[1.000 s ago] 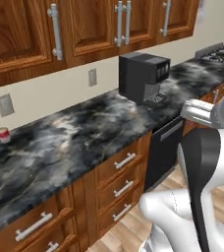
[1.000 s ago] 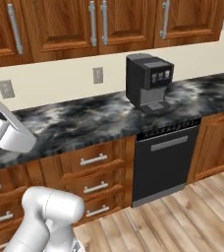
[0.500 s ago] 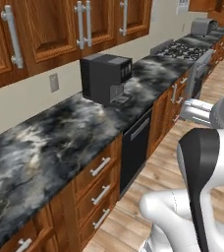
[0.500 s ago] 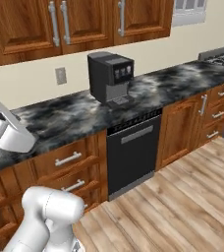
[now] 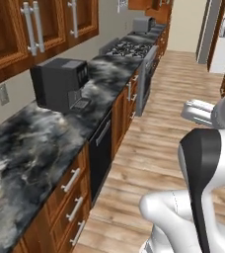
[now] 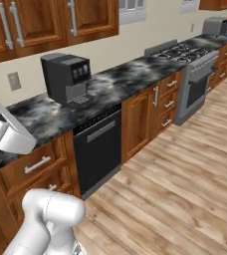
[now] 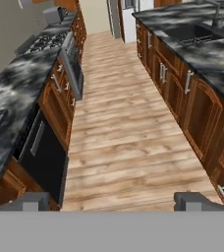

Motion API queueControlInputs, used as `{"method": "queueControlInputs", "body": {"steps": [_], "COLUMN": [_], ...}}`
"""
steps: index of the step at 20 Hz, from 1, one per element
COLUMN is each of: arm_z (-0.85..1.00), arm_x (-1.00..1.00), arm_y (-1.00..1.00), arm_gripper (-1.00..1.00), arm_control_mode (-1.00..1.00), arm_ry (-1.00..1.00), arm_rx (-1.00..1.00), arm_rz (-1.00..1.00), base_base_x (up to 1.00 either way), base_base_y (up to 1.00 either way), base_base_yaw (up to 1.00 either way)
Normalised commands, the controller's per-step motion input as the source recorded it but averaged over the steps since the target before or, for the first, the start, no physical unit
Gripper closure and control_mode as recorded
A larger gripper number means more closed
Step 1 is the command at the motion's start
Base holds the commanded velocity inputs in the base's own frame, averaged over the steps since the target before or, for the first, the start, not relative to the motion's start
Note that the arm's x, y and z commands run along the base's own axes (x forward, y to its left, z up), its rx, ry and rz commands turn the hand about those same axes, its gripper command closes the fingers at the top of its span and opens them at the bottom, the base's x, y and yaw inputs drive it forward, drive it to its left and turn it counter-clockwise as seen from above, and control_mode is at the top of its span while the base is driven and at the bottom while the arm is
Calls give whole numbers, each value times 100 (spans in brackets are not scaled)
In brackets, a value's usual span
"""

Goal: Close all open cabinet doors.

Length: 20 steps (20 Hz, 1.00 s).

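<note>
Reddish-brown upper cabinet doors (image 5: 16,34) (image 6: 33,20) with long silver bar handles hang above the counter; those I see lie flush shut. A lower cabinet door (image 6: 138,124) right of the dishwasher also sits shut. In the hand view, island cabinet doors (image 7: 202,115) with vertical handles line the right side of the aisle and look shut. My gripper (image 7: 114,202) is open, nothing between its fingertips (image 7: 30,202), and it points down the wooden aisle, away from any door.
A black coffee machine (image 5: 60,84) (image 6: 65,74) stands on the dark marble counter (image 5: 25,148). Below it is a black dishwasher (image 6: 98,149). Farther along are a stove (image 6: 185,55) and a toaster (image 6: 215,25). A sink (image 7: 192,32) is set in the island.
The whole picture has swung along the counter: the camera has turned right, and the aisle, stove and island have come into sight. No door has moved.
</note>
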Motion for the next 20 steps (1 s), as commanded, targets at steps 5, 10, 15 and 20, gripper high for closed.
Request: {"method": "queueControlInputs", "body": {"steps": [5,10,15,20], "arm_z": [0,0,0,0], "arm_x": [0,0,0,0], "arm_y": [0,0,0,0], "arm_gripper": [-100,-100,-100,-100], "arm_control_mode": [100,100,100,100], "arm_ry": [0,0,0,0], "arm_rx": [0,0,0,0], "arm_rz": [0,0,0,0], "base_base_x": [1,38,100,100], "base_base_y": [-34,-17,-22,-34], "base_base_yaw": [-40,-27,-2,-8]}}
